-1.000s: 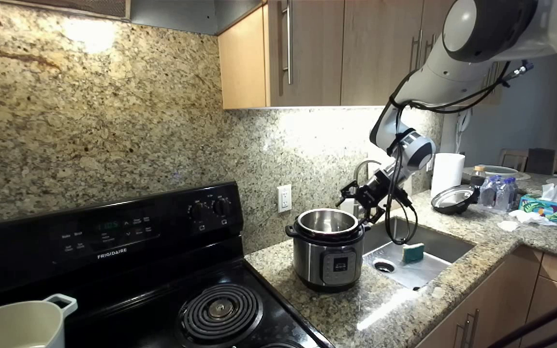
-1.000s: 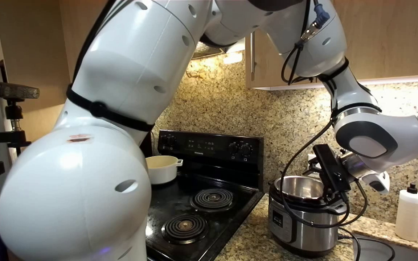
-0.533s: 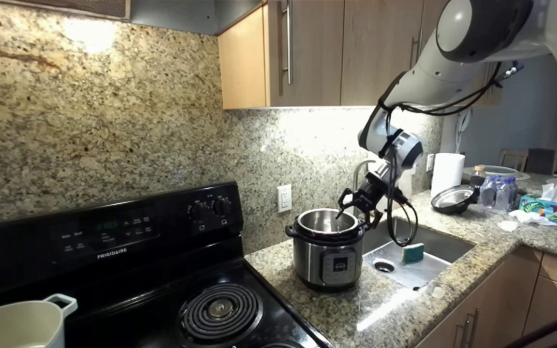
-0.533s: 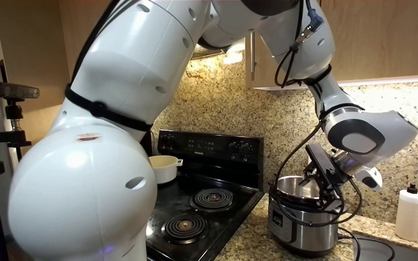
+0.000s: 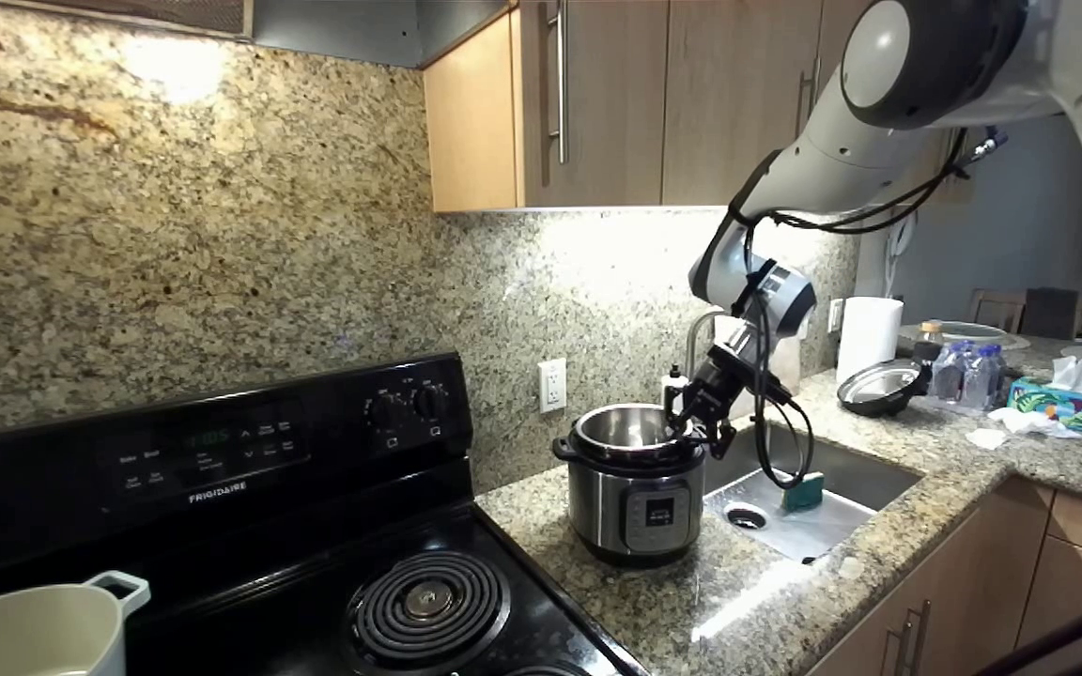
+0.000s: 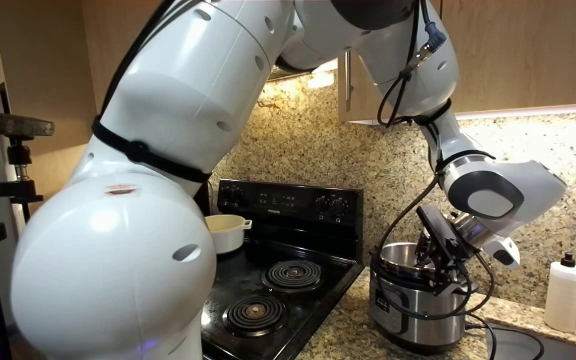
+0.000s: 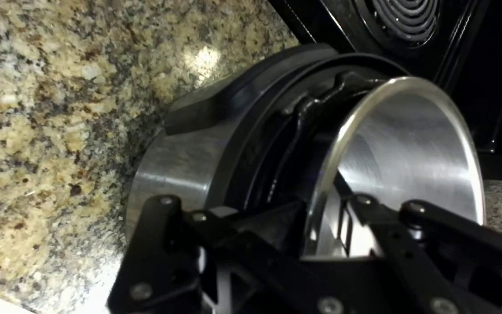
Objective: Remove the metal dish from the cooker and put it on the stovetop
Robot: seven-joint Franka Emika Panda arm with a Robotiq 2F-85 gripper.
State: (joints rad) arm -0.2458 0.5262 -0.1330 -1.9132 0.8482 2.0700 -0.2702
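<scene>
The metal dish (image 7: 425,144), a shiny round steel pot, sits inside the cooker (image 5: 597,507), its rim standing above the black collar. In the wrist view my gripper (image 7: 323,194) straddles the near wall: one finger lies inside the dish, the other outside against the rim, and the jaws are closing on that wall. Both exterior views show the arm reaching in from the sink side, gripper tilted down at the rim. Part of the dish (image 6: 399,254) is hidden behind the gripper. The black stovetop (image 6: 313,305) with coil burners adjoins the counter beside the cooker.
A cream-white handled pot (image 5: 53,629) occupies part of the stovetop. On the cooker's far side is the sink (image 5: 832,540), with a sponge (image 5: 802,492). A soap bottle (image 6: 564,297) stands by the wall. Loose black cable loops hang past the cooker, and cabinets (image 5: 597,103) overhang the counter.
My gripper has moved toward the dish and down over its near wall. The fingers, wide apart a second ago, are coming together there. The cooker has shifted very slightly.
</scene>
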